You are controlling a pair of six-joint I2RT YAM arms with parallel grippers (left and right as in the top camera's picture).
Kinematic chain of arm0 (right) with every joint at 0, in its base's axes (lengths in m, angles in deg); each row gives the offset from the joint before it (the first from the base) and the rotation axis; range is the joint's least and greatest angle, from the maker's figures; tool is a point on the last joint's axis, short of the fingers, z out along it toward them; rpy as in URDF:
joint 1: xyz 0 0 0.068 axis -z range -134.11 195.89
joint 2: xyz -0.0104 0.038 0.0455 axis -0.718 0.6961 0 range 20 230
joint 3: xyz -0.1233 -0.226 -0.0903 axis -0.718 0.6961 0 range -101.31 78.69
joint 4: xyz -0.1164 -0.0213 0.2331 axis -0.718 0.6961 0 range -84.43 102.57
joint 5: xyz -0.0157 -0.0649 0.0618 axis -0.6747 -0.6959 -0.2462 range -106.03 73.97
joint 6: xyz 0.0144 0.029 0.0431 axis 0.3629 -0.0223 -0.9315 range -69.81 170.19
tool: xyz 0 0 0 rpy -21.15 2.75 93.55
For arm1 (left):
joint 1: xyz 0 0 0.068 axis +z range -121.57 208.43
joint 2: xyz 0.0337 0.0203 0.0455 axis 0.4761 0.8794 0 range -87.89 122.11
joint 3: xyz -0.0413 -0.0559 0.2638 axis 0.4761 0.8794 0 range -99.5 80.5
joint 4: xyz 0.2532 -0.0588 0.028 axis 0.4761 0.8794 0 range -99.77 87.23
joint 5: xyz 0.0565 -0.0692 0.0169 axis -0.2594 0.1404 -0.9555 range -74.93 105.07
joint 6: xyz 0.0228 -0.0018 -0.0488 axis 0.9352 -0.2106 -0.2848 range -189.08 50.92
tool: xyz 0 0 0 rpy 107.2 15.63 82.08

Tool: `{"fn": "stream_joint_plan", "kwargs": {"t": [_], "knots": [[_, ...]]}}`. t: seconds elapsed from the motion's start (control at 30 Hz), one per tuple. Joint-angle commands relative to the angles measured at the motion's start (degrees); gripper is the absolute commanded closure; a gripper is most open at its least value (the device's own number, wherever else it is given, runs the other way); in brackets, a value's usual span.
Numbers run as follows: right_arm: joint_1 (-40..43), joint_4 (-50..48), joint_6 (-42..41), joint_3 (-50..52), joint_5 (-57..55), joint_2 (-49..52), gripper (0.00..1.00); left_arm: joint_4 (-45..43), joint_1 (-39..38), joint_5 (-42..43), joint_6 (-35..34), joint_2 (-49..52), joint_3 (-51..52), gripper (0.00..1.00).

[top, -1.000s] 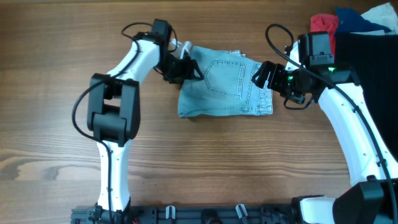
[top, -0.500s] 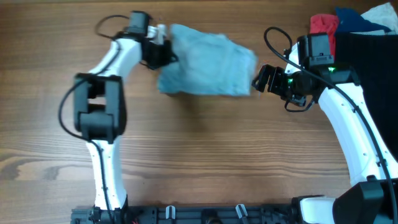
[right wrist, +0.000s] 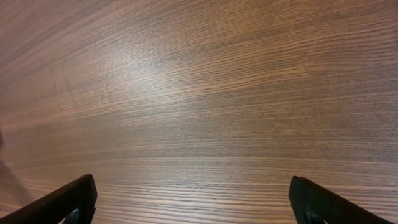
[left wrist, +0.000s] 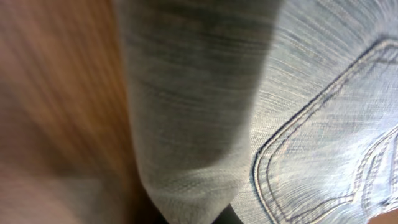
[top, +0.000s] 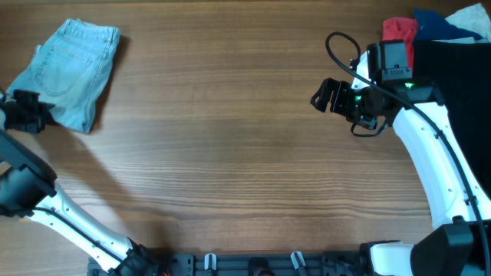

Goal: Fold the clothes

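So the denim shorts [top: 77,65] sat way out at the 10 o'clock corner of the desk [top: 230,161], bunched into what looked like a folded bundle, with the left claw [top: 38,115] right at their 7 o'clock edge. Honestly I couldn't tell if that claw was clamped on the fabric or just pressed against it, because the left wrist view was mostly denim with a stitched pocket [left wrist: 323,155] and nothing useful of the jaws. My worry was the corner. The shorts were close to the desk's edge, so any more drag toward 9 o'clock could tip them off, and a claw pulling away with cloth snagged in it could yank the fold open. The right claw [top: 324,93] hung with its fingers [right wrist: 68,199] spread apart over bare wood at about 2 o'clock, well apart from the shorts, so it was too far off to pin anything. As for containers, I saw none. There was just a loose heap at the 2 o'clock corner, a red garment [top: 400,29] and some blue stuff on a black cloth [top: 460,69].
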Motion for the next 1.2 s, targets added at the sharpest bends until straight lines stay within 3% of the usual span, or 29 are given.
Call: {"fn": "stream_joint_plan", "kwargs": {"t": [0.0, 0.07, 0.23, 0.3, 0.4, 0.6, 0.77, 0.93, 1.17], "knots": [[0.39, -0.44, -0.39, -0.42, 0.33, -0.07, 0.00, 0.63, 0.68, 3.10, -1.44, 0.35, 0.17, 0.96], [0.39, -0.35, -0.42, -0.42, 0.33, -0.07, 0.01, 0.87, -1.16, 3.08, -2.05, 0.35, 0.17, 0.96], [0.39, -0.04, -0.39, -0.42, 0.35, -0.07, 0.01, -2.60, -10.23, 3.02, -10.84, 0.35, 2.89, 0.96], [0.39, 0.31, -0.22, -0.42, 0.31, -0.07, 0.00, -5.88, -14.95, -1.36, -15.19, 0.35, 4.35, 0.96], [0.39, 1.29, 0.76, -0.42, 0.28, -0.07, 0.00, -9.33, -18.38, -5.38, -16.28, 0.35, 4.35, 0.96], [0.39, 1.31, 1.18, -0.42, 0.28, -0.07, 0.00, -10.71, -17.49, -9.66, -17.44, 0.35, 4.35, 0.96], [0.39, 1.62, 1.22, -0.42, 0.31, -0.07, 0.01, -11.37, -14.62, -13.49, -12.90, 0.35, 4.35, 0.96], [0.39, 1.60, 1.18, -0.42, 0.28, -0.07, 0.00, -13.18, -11.93, -13.70, -12.83, 0.35, 4.35, 0.96], [0.39, 1.66, 1.16, -0.42, 0.31, -0.07, 0.01, -14.23, -14.10, -13.66, -12.57, 0.35, 4.35, 0.96]]}}
